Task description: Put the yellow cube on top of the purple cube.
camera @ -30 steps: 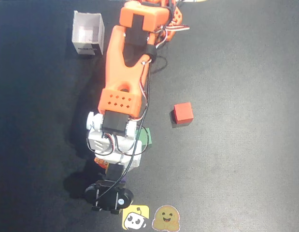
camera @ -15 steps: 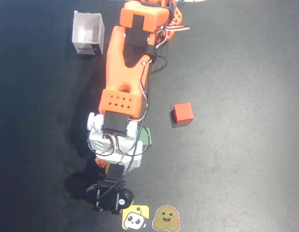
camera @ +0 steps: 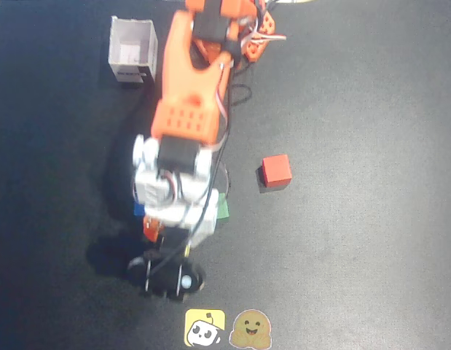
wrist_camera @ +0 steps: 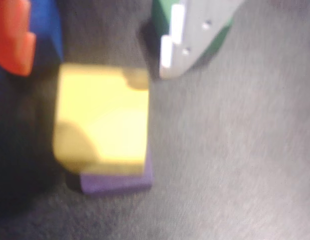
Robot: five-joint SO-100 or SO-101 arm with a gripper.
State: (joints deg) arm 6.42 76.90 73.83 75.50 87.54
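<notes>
Wrist view is pretty soft and smeary all over, so edges aren't crisp. The yellow cube [wrist_camera: 101, 116] covers nearly all of the purple cube [wrist_camera: 114, 181]; only a thin purple strip shows under its lower edge. The blue cube [wrist_camera: 44, 27] and the orange finger [wrist_camera: 13, 35] are both chopped by the top-left corner, and the white finger [wrist_camera: 187, 37] runs off the top, hiding most of the green cube [wrist_camera: 162, 15]. From overhead, the arm [camera: 183, 131] hides both stacked cubes almost completely; only slivers of yellow, blue [camera: 139, 210] and green [camera: 222, 207] peek out beside it.
</notes>
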